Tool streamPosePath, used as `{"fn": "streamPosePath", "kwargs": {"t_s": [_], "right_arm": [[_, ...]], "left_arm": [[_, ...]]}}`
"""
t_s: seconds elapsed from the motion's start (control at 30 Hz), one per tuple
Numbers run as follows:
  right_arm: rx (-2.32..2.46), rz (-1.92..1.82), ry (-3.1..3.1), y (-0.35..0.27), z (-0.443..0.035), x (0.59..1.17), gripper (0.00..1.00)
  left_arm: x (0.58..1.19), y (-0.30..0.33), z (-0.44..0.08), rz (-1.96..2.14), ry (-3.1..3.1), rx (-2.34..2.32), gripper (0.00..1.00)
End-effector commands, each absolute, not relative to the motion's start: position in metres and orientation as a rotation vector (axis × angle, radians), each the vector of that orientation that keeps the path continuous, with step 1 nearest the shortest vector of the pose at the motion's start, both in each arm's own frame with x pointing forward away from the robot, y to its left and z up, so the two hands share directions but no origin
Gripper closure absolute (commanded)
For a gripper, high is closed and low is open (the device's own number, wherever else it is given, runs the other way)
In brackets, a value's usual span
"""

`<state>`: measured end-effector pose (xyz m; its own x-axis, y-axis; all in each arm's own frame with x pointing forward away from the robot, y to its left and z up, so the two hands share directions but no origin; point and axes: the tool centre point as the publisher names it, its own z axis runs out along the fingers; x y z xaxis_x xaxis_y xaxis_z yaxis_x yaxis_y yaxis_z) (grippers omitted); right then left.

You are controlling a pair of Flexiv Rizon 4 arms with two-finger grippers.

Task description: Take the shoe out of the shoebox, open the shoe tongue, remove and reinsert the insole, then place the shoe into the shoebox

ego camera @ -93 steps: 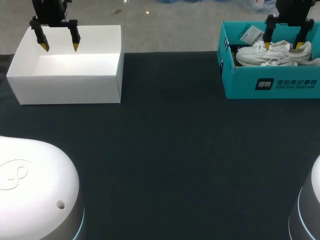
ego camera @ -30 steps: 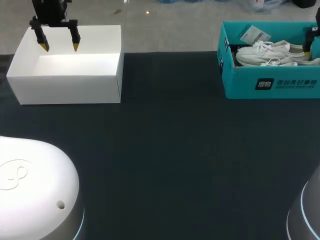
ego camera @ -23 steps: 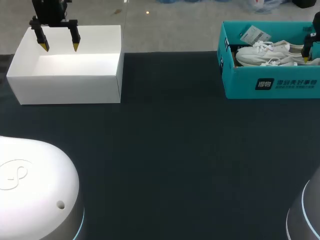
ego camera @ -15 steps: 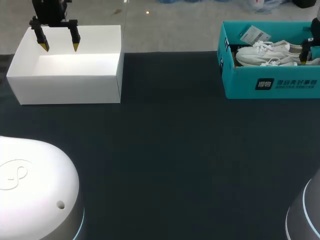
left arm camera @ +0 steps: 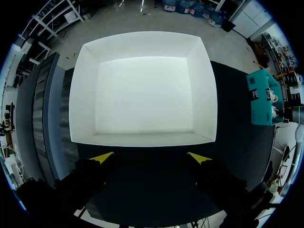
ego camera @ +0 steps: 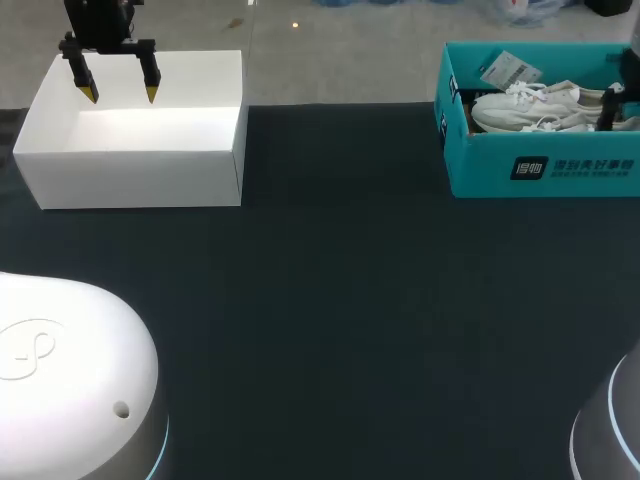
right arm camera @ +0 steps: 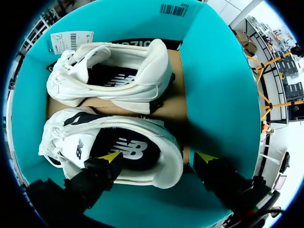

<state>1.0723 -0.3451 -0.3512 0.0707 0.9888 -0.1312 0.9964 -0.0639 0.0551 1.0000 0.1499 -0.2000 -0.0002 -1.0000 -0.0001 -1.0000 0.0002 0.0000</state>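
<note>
Left gripper (ego camera: 120, 95) being held wide open, empty, above white box (ego camera: 130, 178). Shoe (right arm camera: 167, 142) being housed in shoebox (ego camera: 490, 165) beside second shoe (right arm camera: 124, 71). Right gripper (right arm camera: 159, 156) being held open, nothing gripped, heel being straddled: one finger (right arm camera: 110, 156) inside shoe, other outside.

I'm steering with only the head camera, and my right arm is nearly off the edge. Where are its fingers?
Observer: The right gripper is down inside the teal shoebox. It is open and straddles the heel of the shoe nearest it, with one finger over the shoe's opening and the other outside the heel.
Operator: Is it squeezing the shoe?
Observer: I can't tell if either finger touches it. The two tips stand wider apart than the heel.
Operator: Is the insole in there?
Observer: Yes, a dark insole shows in that shoe's opening, right under the inner finger.
</note>
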Motion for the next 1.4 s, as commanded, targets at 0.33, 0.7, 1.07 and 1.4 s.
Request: {"fn": "streamPosePath", "kwargs": {"t_s": [0.33,0.7,1.07,1.4], "right_arm": [[2.245,-0.141,2.032,-0.355,-0.363,1.080,1.00],[2.297,-0.166,1.921,-0.367,-0.350,1.076,1.00],[2.377,-0.124,1.752,-0.385,-0.268,1.081,1.00],[2.425,-0.060,1.677,-0.380,-0.193,1.076,1.00]], "left_arm": [[1.000,0.150,-0.200,0.000,2.222,-2.221,0.00],[1.000,0.150,-0.200,0.000,2.222,-2.221,0.00],[1.000,0.150,-0.200,0.000,2.222,-2.221,0.00],[1.000,0.150,-0.200,0.000,2.222,-2.221,0.00]]}}
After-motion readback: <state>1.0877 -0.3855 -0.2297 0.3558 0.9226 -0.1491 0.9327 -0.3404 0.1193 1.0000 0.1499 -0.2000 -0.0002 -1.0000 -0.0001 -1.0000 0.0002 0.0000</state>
